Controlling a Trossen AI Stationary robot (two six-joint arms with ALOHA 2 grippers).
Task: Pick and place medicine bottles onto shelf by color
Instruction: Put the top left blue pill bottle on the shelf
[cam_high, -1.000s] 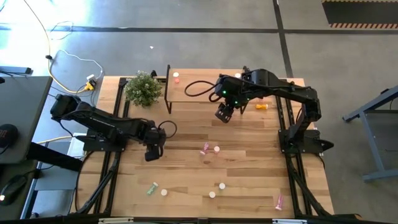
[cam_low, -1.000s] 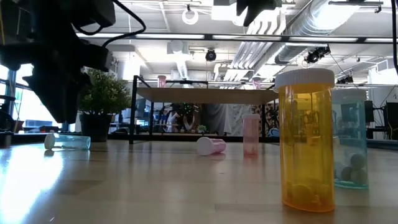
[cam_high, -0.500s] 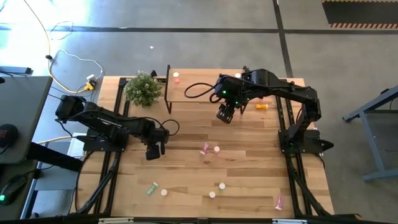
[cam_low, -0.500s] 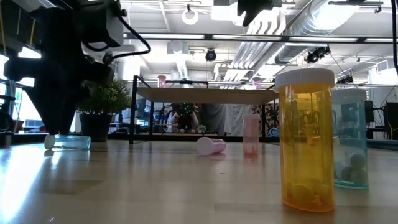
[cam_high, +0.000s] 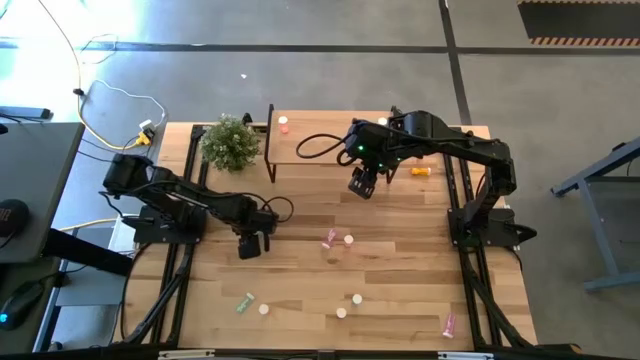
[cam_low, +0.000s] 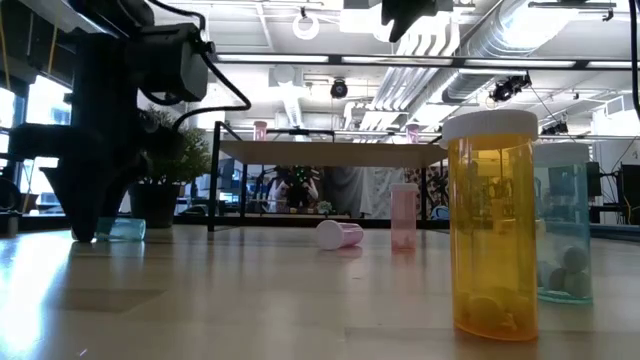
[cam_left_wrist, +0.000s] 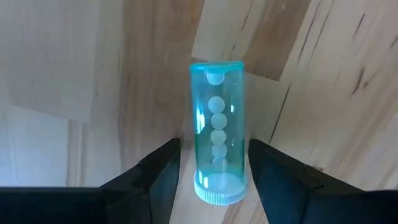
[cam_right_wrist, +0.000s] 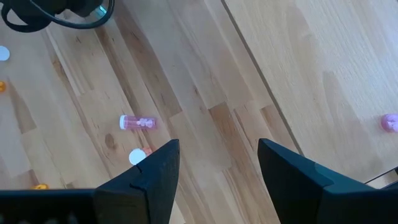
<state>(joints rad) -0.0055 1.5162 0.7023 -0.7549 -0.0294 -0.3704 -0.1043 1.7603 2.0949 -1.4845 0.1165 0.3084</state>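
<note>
Teal bottle (cam_left_wrist: 217, 130) lies between my left gripper's (cam_left_wrist: 208, 168) released fingers, beside the plant (cam_high: 229, 141); I judge descent and closing next. Right gripper (cam_right_wrist: 217, 165) waits released.

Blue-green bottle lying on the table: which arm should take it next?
Left. The left claw is open and already straddles the blue-green bottle, which lies flat on the table between its fingers. The right claw hangs open far off, near the shelf.
</note>
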